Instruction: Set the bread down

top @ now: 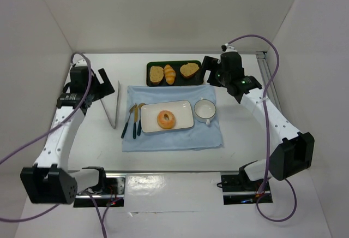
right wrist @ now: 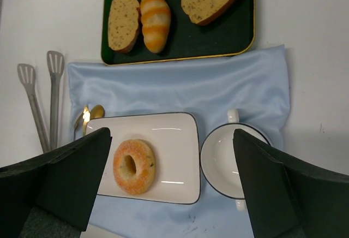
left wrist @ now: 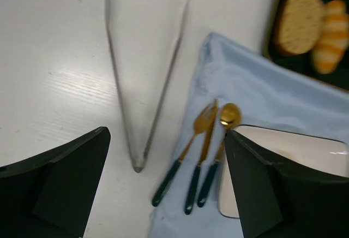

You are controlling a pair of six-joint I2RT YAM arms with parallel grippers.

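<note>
1. Top view, overall layout. The bread [top: 166,119] lies flat, hole up, near the centre of the white plate [top: 185,111]. The plate sits on the blue cloth [top: 174,140], with the cutlery [top: 132,120] just beside its left edge and a white cup [top: 205,108] at its right edge. The tongs [top: 114,107] lie on the bare table [top: 245,134], left of the cloth. The dark tray [top: 182,79] at the far side holds two toast slices [top: 156,74] and a croissant [top: 170,74].

2. Left wrist view. This view does not show the bread. It shows the tongs spread in a V, three green-handled cutlery pcs and part of the plate. Its upper right is blurred; we read approx. one slice and the croissant there.

3. Right wrist view. This is the only close look at the bread: speckled orange top, paler rim. It also shows the cup's handle, which is hard to make out from the top view.

4. End effectors.
- Left gripper [top: 107,85]: fingers wide apart, nothing between them, above the tongs. The bread is well apart to its right, w/ tongs and cutlery between.
- Right gripper [top: 210,71]: fingers likewise wide apart and holding nothing, near the tray's right end. The bread lies nearer the bases and to its left, not touching either finger.
</note>
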